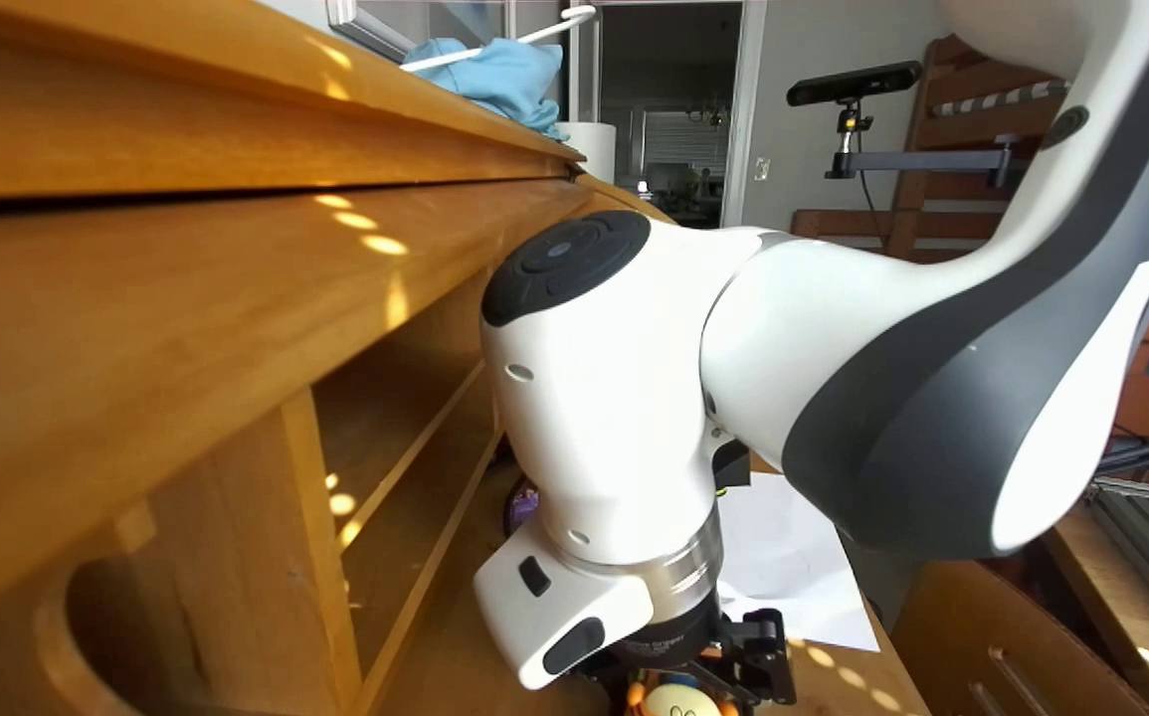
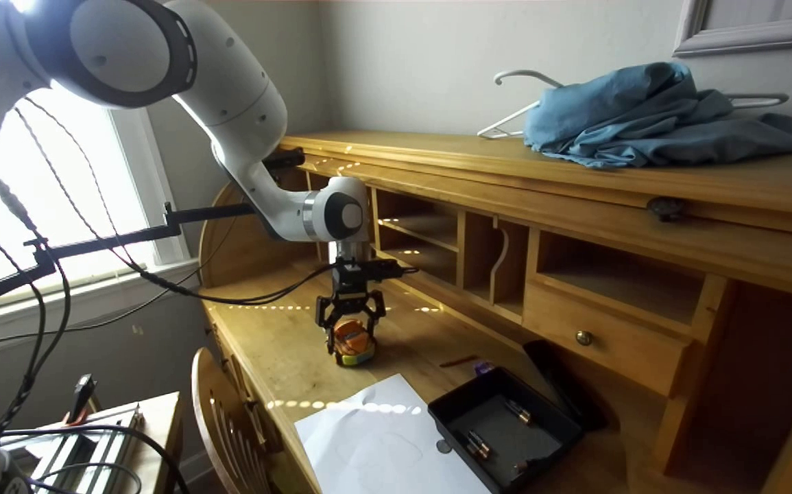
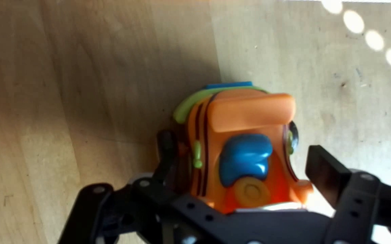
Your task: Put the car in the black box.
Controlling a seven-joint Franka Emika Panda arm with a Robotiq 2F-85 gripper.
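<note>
The step in hand is judged to be the grasp of the toy car (image 2: 354, 346); transfer to the black box (image 2: 492, 405) is not yet done. The car rests on the surface (image 2: 286, 343), left of centre in an exterior view, with the gripper (image 2: 351, 335) directly over it and pointing down. The jaws are set wide, one at each side of the car. In the wrist view, a gap shows between the jaw at right and the body of the car; the jaw at left is close against its side, and contact there cannot be confirmed. The box lies at lower right in the exterior view, open side up, just beside a sheet of paper (image 2: 375, 439), with batteries (image 2: 479, 444) on its floor. The next move appears to call for closing the jaws until both bear on the sides of the car. Confirm a firm hold prior to lifting: the sides look smooth and rounded, so the car may turn or slip. Raise it clear of the box wall, carry it toward the lower right of that frame and lower it inside. Avoid the batteries where possible; a car set on them is likely to sit tilted.
</note>
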